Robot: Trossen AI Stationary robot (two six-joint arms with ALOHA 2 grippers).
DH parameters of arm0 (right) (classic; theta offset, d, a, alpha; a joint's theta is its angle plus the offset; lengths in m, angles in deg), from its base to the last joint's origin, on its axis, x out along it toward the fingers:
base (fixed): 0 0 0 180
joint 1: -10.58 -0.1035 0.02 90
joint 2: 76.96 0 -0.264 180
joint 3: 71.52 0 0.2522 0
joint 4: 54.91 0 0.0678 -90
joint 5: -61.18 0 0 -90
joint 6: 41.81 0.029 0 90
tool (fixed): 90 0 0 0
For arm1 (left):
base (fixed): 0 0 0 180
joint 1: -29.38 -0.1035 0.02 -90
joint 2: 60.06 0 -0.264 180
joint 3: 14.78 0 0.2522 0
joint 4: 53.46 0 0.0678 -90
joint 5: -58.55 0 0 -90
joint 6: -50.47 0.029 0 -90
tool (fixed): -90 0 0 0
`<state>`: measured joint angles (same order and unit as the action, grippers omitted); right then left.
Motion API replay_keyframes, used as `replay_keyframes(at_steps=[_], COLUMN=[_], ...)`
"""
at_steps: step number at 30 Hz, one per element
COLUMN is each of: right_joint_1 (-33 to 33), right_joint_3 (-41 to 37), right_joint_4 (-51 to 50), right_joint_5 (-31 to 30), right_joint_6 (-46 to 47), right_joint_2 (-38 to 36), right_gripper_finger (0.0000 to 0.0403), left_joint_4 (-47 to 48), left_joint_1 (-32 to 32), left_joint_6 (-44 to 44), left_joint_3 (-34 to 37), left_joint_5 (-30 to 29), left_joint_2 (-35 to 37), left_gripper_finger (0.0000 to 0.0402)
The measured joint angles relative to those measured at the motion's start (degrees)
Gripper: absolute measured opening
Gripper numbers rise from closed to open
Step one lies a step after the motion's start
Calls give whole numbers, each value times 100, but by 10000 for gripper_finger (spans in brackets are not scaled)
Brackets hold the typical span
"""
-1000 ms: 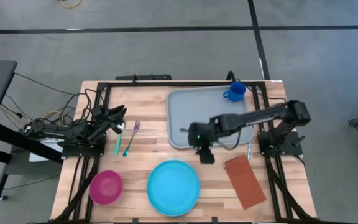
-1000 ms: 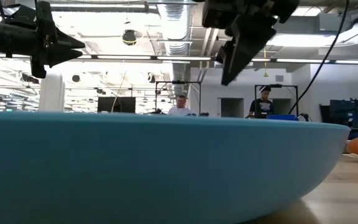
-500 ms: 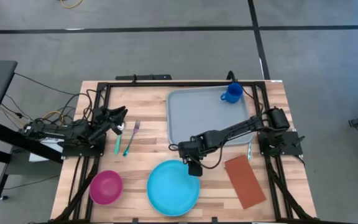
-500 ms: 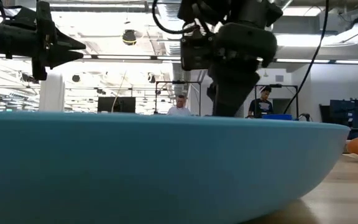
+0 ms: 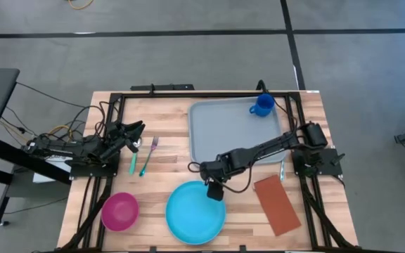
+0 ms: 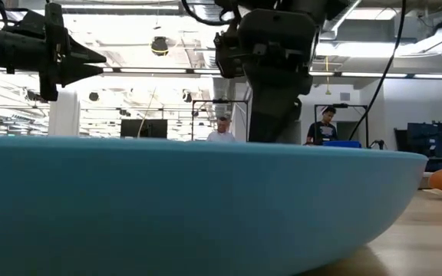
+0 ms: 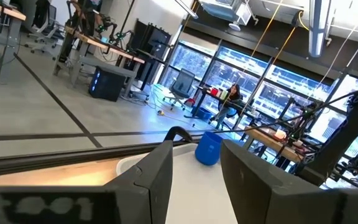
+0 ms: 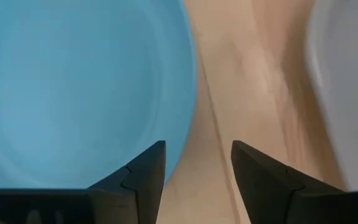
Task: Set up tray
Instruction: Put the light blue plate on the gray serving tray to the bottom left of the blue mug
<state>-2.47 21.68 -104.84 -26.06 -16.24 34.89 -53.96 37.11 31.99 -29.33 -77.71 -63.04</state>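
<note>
Blue plastic fills most of the right wrist view: the plate (image 8: 73, 87) sits on the table (image 5: 167, 123) just in front of the tray (image 5: 234, 133), and the right gripper (image 5: 214, 190) hangs over the plate's far rim with its jaws apart and nothing between them. To lift the plate well, I judge one finger should go inside the rim and the other outside, low enough to pinch the lip squarely (a shallow bite on smooth plastic would likely slip). The grey-blue tray lies at the table's far right, with a blue cup (image 5: 262, 105) in its far corner, so the middle is free. A brown napkin (image 5: 278, 204) lies beside the plate, a pink bowl (image 5: 119, 211) on its other side. The left gripper (image 5: 137, 128) waits open near the fork (image 5: 150, 154), well apart.
</note>
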Motion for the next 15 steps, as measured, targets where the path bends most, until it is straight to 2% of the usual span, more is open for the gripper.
replay_keyframes(at_steps=[3,15], right_joint_1=[-56,-52], right_joint_3=[0,0], right_joint_4=[-2,-1], right_joint_5=[-233,-288], right_joint_6=[152,299], right_joint_2=[0,0], right_gripper_finger=[175,175], left_joint_4=[0,42], left_joint_1=[0,0], left_joint_6=[-5,-36], left_joint_3=[0,0], left_joint_5=[0,0], left_joint_2=[0,0], left_gripper_finger=[123,123])
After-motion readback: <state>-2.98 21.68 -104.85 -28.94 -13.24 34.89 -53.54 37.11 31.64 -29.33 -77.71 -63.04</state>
